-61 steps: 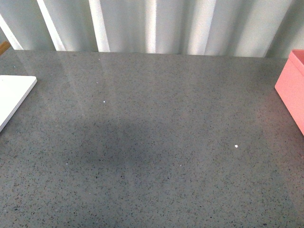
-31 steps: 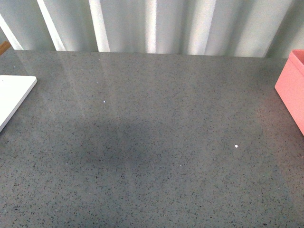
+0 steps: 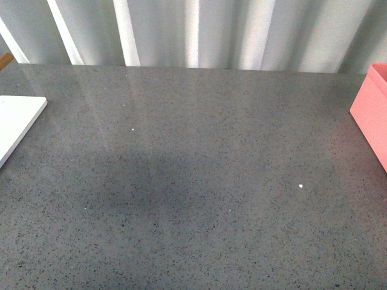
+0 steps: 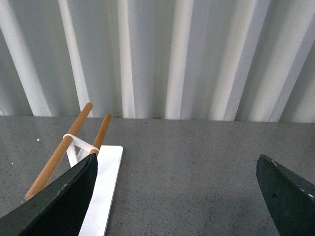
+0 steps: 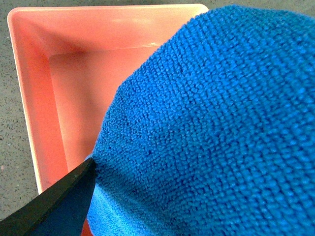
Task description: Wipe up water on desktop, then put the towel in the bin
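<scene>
The blue ribbed towel (image 5: 211, 123) fills most of the right wrist view, bunched between the jaws of my right gripper (image 5: 197, 216), which is open. One dark fingertip (image 5: 54, 206) shows at the towel's edge; the other is hidden by cloth. The towel hangs over the open salmon-pink bin (image 5: 64, 93), whose inside shows bare. In the front view only the bin's corner (image 3: 370, 112) shows at the right edge of the grey speckled desktop (image 3: 193, 181). My left gripper (image 4: 174, 194) is open above the desktop (image 4: 187, 157), with nothing between its fingers. Neither arm shows in the front view.
A flat white board (image 3: 15, 121) lies at the desktop's left edge. In the left wrist view the white board (image 4: 103, 191) carries a small rack with two wooden rods (image 4: 61, 150). A corrugated white wall (image 3: 193, 30) runs behind the desktop.
</scene>
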Robot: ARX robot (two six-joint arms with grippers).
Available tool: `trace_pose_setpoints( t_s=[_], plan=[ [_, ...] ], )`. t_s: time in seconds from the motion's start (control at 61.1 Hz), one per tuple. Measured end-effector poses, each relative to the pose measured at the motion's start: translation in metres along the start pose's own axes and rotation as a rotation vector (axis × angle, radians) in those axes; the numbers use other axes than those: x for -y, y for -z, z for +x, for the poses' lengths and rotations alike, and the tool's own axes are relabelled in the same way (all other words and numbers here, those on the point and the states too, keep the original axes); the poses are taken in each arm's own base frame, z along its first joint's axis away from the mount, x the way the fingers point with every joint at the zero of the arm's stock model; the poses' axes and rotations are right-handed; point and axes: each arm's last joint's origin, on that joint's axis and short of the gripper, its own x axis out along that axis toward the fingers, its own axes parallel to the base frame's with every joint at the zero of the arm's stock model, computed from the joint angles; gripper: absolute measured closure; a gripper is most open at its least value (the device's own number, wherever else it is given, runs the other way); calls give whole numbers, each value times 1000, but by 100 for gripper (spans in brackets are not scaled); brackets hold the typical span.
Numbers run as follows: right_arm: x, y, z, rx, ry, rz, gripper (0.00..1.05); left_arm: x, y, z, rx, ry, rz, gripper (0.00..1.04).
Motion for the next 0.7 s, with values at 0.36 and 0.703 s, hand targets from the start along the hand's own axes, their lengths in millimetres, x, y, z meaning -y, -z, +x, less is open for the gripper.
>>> trace_pose_setpoints(
  t_s=[0.36, 0.703],
  plan=[
    [-5, 13, 0, -232, -55, -10, 7, 0, 0, 0, 0, 0, 0, 7],
    [-9, 14, 2, -225, -62, -19, 7, 0, 0, 0, 0, 0, 0, 7]
  ],
)
